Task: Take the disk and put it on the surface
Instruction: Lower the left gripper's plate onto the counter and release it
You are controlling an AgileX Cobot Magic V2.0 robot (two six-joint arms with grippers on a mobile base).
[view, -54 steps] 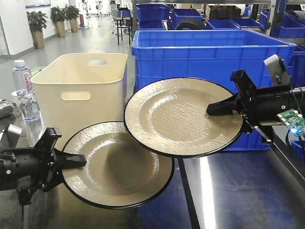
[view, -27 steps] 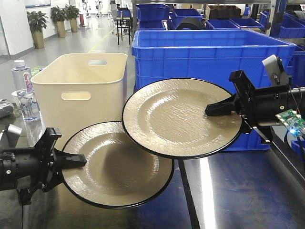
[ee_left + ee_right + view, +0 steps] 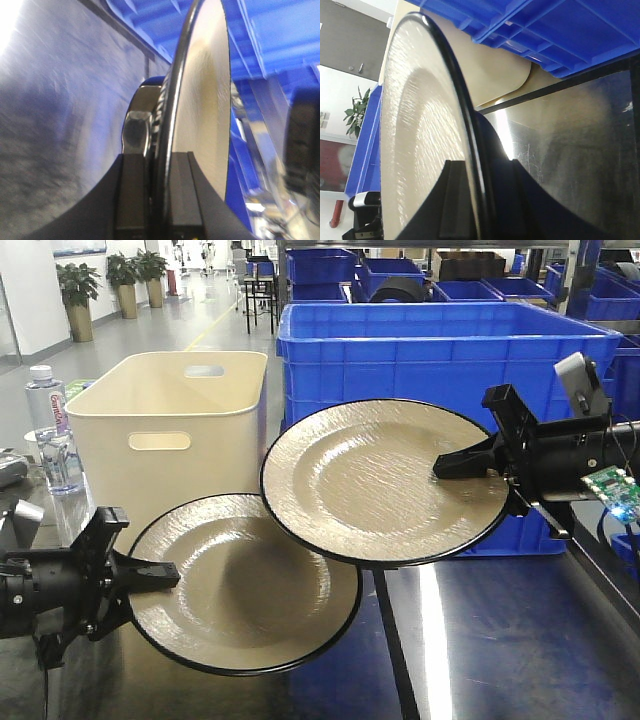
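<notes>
Two beige disks with black rims hang above the dark glossy surface (image 3: 500, 640). My left gripper (image 3: 160, 578) is shut on the left rim of the lower disk (image 3: 245, 590). My right gripper (image 3: 455, 465) is shut on the right rim of the upper disk (image 3: 370, 480), which overlaps the lower one's far right edge. The left wrist view has the lower disk (image 3: 200, 100) edge-on between the left gripper's (image 3: 160, 165) fingers. In the right wrist view the upper disk (image 3: 420, 125) is clamped in the right gripper (image 3: 475, 175) over the surface (image 3: 580, 150).
A large blue crate (image 3: 430, 350) stands behind the disks. A cream bin (image 3: 170, 420) is at the back left, with a water bottle (image 3: 48, 425) beside it. A black seam (image 3: 395, 650) crosses the tabletop. More blue crates sit on shelves behind.
The upper disk has barely moved with my right gripper. The lower disk has hardly shifted. Both grips are unchanged.
</notes>
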